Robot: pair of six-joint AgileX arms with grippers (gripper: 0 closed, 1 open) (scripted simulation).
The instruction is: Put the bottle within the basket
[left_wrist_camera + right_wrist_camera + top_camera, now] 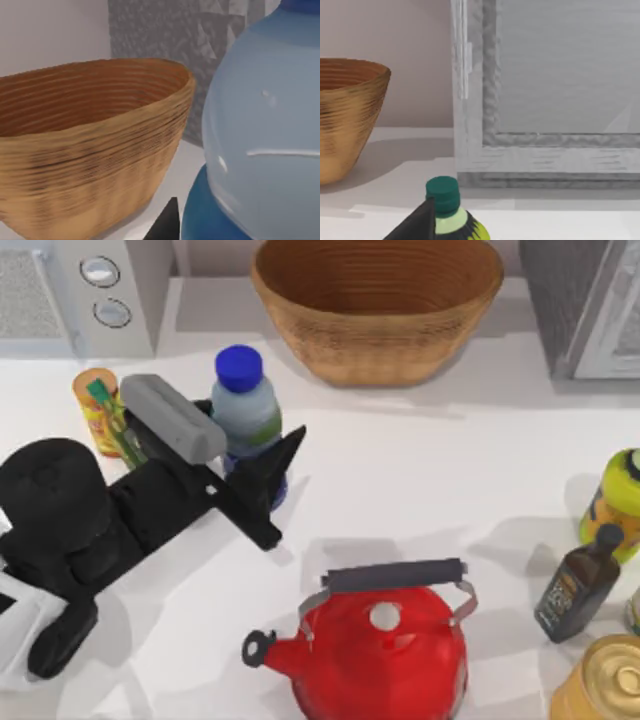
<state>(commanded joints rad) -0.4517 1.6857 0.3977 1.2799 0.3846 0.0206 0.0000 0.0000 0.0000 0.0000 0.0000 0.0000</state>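
Note:
The bottle [245, 410], clear with a blue cap, stands upright at the left of the table. My left gripper [283, 485] is down at its blue lower part, one finger on each side, shut on it. I cannot tell whether the bottle's base is off the table. In the left wrist view the bottle [265, 140] looms close, with one dark fingertip [167, 225] at its edge. The wicker basket [380, 350] sits at the back centre, up and right of the bottle, and shows in both wrist views [90, 160] [345, 115]. A dark part of my right gripper [415, 227] is parked at the right.
A red kettle [385, 650] stands at the front centre. An orange can [95, 405] is left of the bottle. At the right are a green-capped oil bottle [615, 495] [442, 192], a dark brown bottle [580, 580] and a gold can [600, 680]. Appliances [100, 290] [590, 300] flank the basket.

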